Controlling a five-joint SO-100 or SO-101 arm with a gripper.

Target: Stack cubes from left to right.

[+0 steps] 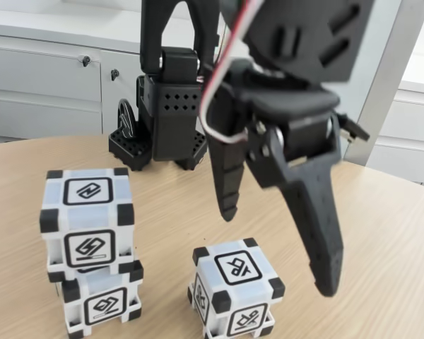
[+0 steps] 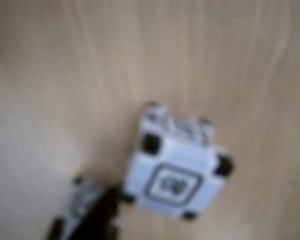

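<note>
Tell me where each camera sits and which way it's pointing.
Fixed view: low at the table's near edge, facing the arm's base across it; the open gripper hangs close in front, right of the two-cube stack.
Wrist view: rides the arm, looking down at the tabletop, blurred; a dark fingertip enters at the bottom.
Shared: the single cube, and the wooden table.

A rounded light-wood desk (image 1: 381,233) stands before pale grey cabinets (image 1: 42,78) with small keyed locks (image 1: 86,61), under soft, even daylight from the right.
</note>
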